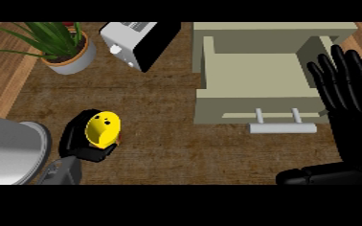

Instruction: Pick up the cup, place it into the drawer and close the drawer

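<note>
Curling round the yellow cup (102,128), the left hand (79,146) grasps it low on the table (176,148), left of the open drawer (254,67). The right hand (339,91) rests unclenched at the right edge.

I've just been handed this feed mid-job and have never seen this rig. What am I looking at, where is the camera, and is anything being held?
This single view comes from the robot's head, looking steeply down at a brown counter. The two black shapes are its hands on grey forearms, coming in from the lower edge.

The left hand, at lower left, is curled round the yellow cup, so the cup is held. The right hand, at the right edge, is open with fingers straight, beside the drawer and holding nothing.

The beige box at upper right is the drawer, pulled open, with a pale bar handle at its front. Nothing shows inside it yet.

Also on the counter: a potted plant at upper left, and a white and black toaster beside it.
</note>
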You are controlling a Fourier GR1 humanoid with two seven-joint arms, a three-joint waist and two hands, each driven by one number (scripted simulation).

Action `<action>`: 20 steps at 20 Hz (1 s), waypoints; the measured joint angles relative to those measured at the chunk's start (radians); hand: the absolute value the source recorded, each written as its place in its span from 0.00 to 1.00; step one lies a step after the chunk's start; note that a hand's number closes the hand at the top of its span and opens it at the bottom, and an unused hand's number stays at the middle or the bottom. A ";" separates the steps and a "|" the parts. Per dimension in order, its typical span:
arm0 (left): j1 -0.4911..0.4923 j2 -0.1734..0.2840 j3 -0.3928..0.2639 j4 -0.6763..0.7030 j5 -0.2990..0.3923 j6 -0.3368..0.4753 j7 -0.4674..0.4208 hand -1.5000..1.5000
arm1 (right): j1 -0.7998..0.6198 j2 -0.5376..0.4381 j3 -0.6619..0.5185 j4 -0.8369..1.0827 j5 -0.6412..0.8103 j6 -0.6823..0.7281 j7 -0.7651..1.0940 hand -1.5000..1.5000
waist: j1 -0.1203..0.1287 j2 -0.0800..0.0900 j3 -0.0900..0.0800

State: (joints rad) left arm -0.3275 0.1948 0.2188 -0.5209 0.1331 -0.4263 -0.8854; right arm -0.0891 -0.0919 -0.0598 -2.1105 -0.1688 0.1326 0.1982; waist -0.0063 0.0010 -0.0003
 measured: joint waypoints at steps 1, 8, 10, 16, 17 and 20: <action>0.007 -0.010 0.002 0.002 -0.001 0.021 -0.021 1.00 | -0.001 0.004 0.005 -0.001 0.004 -0.003 -0.002 0.00 | 0.000 0.000 0.000; 0.022 -0.042 0.053 -0.044 0.044 0.137 -0.076 1.00 | -0.034 0.006 0.012 -0.002 0.015 -0.022 0.028 0.00 | 0.005 0.000 0.000; 0.025 -0.060 0.053 -0.091 0.056 0.155 -0.074 1.00 | -0.029 0.004 0.004 0.004 0.010 -0.017 0.019 0.00 | 0.006 -0.001 0.000; 0.040 -0.089 0.006 -0.270 0.078 0.150 -0.021 1.00 | -0.005 0.009 0.007 -0.003 0.021 -0.018 0.008 0.00 | 0.011 -0.004 0.001; 0.048 -0.092 -0.007 -0.311 0.078 0.153 -0.001 1.00 | -0.002 0.005 0.003 -0.006 0.018 -0.016 0.014 0.00 | 0.011 -0.004 0.001; 0.067 -0.119 -0.057 -0.449 0.077 0.162 0.073 1.00 | 0.007 0.008 0.005 -0.014 0.013 -0.016 0.018 0.00 | 0.013 -0.005 0.001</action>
State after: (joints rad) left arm -0.2602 0.0759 0.1621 -0.9696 0.2105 -0.2648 -0.8121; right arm -0.0825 -0.0838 -0.0549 -2.1243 -0.1563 0.1168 0.2163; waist 0.0066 -0.0044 0.0008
